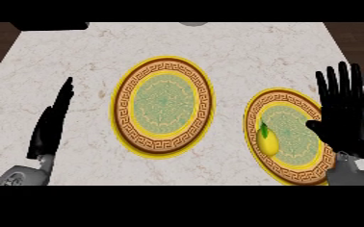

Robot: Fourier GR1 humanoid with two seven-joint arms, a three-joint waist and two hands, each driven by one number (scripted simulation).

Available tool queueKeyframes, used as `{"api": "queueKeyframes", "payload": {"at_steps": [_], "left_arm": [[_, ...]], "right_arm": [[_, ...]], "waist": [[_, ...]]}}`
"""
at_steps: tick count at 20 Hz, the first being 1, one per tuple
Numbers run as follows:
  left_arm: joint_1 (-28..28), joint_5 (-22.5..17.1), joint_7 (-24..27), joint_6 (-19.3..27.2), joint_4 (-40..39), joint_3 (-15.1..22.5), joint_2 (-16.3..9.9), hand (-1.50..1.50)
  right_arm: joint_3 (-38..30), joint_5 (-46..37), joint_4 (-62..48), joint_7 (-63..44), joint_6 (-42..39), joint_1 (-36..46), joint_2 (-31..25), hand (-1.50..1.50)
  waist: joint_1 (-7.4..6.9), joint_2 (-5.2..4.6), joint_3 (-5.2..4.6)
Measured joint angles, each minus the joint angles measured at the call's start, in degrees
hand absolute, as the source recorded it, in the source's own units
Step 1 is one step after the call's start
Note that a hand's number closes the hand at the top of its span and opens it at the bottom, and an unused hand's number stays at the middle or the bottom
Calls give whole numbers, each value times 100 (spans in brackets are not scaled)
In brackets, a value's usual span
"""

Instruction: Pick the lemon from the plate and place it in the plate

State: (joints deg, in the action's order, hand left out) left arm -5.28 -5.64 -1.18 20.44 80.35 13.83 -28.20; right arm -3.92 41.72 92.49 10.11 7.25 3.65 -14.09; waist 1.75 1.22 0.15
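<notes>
Lemon lies on the left part of the lower-right plate. Right hand spread open over that plate's right edge, holding nothing. Left hand open, empty, at frame left. Second plate sits at centre on the tabletop.

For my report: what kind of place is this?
Probably a kitchen counter: a pale marble-like top with two ornate plates, one holding a lemon.

We see a yellow lemon with a green leaf lying on the left part of the right plate, near the counter's right edge. The other plate, same gold-brown patterned rim and green centre, sits mid-counter.
</notes>
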Motion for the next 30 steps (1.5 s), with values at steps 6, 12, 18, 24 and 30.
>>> {"api": "queueKeyframes", "payload": {"at_steps": [6, 12, 18, 24, 30], "left_arm": [[638, -44, 605, -198, 178, -189, -296, 0], [952, -39, 946, -392, 266, -349, -309, 0], [997, -1, 953, -448, 361, -415, -346, 0], [976, 81, 1011, -501, 274, -438, -235, 0], [869, 116, 992, -647, 233, -569, -203, 0]], "right_arm": [[-668, 663, 819, 1176, 218, -1171, 997, -150], [-646, 784, 1486, 1438, -974, -2682, 1038, -150], [-753, 76, 1485, 1101, -1654, -3271, 52, -150], [-757, -593, 1414, 518, -1724, -3239, -640, -150], [-716, -942, 1178, -265, -1863, -2766, -1246, -150]], "waist": [[-8, -35, -8], [-82, -86, -12], [-133, -108, -15], [-175, -122, -17], [-199, -126, -17]]}}
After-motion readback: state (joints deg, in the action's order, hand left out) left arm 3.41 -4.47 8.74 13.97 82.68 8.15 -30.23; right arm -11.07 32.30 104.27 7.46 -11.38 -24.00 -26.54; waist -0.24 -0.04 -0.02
